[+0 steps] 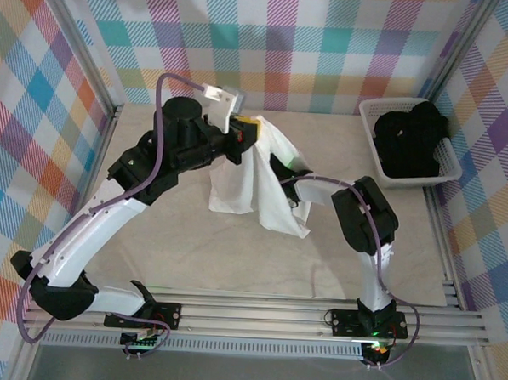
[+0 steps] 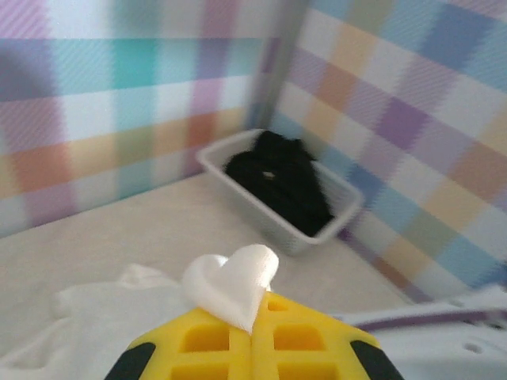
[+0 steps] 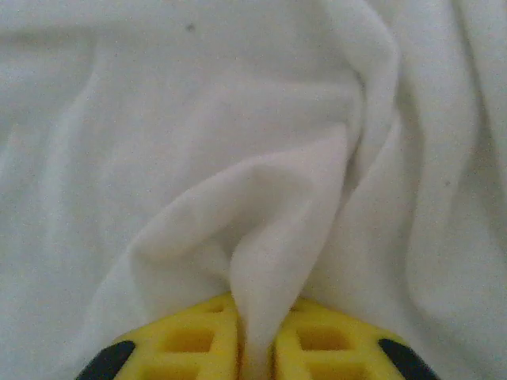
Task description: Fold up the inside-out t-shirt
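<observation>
The white inside-out t-shirt [image 1: 263,178] hangs bunched above the middle of the table, held up by my left arm alone. My left gripper [image 1: 250,132] is shut on its upper edge; a small fold of the t-shirt [image 2: 234,286] sticks out from between the yellow fingers [image 2: 202,342] in the left wrist view. My right gripper [image 1: 290,177] is shut on the shirt's right side, lower down. In the right wrist view a ridge of the t-shirt [image 3: 261,261] runs down into the gap between the yellow fingers [image 3: 190,336].
A white plastic basket [image 1: 372,141] with a black garment [image 1: 414,139] stands at the back right corner, also seen as the basket [image 2: 313,229] in the left wrist view. Checked walls surround the table [image 1: 233,257]. A metal rail runs along the near edge.
</observation>
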`<act>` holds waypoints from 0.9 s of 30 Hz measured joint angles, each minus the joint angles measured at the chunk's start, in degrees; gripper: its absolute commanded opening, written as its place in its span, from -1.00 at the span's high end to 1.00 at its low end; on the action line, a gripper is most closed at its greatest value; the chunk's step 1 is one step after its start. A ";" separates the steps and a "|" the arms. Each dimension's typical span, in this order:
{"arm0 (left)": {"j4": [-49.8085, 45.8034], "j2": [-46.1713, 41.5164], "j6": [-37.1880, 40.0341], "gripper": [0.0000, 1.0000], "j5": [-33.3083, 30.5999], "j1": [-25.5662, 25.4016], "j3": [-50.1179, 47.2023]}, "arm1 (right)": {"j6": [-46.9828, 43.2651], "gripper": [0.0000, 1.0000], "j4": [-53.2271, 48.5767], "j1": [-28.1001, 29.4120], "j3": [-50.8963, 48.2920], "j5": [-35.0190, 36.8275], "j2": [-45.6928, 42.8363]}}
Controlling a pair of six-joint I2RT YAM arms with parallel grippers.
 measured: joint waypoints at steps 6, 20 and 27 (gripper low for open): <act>-0.57 -0.39 -3.61 1.00 -8.46 11.06 -5.18 | -1.92 1.00 -4.22 0.00 -6.01 -8.94 -8.15; 1.68 6.56 -9.68 1.00 -2.51 22.49 -16.41 | 1.84 1.00 5.20 0.00 -5.99 -31.47 -20.02; 2.62 12.96 -12.96 1.00 0.70 26.86 -17.03 | 3.02 1.00 8.26 -2.47 -6.10 -38.21 -23.52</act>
